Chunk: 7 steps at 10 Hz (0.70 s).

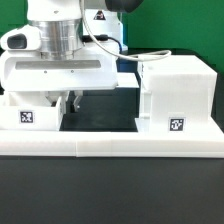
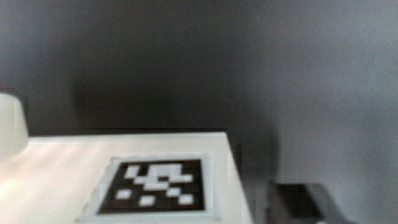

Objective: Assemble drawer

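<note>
The small white drawer box [image 1: 30, 110], with a black-and-white tag on its front, sits at the exterior view's left behind the white front rail. The large white drawer housing [image 1: 175, 95], also tagged, stands at the right. My gripper [image 1: 68, 100] hangs low over the small box's right side. In the wrist view a white tagged panel of that box [image 2: 71, 165] fills the near part of the picture. One dark fingertip [image 2: 299, 196] shows beside the panel's edge, with a dark gap between them. The other finger is hidden. The jaws are partly closed, still closing, and hold nothing.
A long white rail [image 1: 110, 150] runs across the front of the table. The black table surface [image 1: 105, 108] shows between the box and the housing. Cables hang behind the arm.
</note>
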Each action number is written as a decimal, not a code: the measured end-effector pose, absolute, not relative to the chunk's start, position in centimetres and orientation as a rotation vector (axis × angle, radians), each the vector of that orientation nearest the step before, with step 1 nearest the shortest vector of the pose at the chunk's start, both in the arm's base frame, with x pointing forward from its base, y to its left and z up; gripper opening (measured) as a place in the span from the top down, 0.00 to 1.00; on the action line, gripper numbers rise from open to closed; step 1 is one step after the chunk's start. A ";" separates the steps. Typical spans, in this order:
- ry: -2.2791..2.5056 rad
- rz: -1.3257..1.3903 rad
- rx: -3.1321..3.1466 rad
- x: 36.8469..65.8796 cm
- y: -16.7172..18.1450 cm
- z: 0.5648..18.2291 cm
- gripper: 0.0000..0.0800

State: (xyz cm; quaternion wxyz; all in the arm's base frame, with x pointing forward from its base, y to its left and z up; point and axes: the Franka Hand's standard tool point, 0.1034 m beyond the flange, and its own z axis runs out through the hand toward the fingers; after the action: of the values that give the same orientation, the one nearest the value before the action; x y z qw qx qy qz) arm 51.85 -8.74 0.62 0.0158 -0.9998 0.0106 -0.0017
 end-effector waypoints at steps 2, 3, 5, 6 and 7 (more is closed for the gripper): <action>0.033 -0.006 -3.110 51.9 -8.7 0.6 0.95; 0.033 -0.006 -3.110 51.9 -8.7 0.6 0.95; 0.033 -0.006 -3.110 51.9 -8.7 0.6 0.95; 0.033 -0.006 -3.110 51.9 -8.7 0.6 0.95; 0.033 -0.006 -3.110 51.9 -8.7 0.6 0.95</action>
State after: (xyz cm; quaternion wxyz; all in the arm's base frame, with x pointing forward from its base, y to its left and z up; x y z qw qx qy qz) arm 51.88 -8.74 0.63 0.0158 -0.9998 0.0106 -0.0020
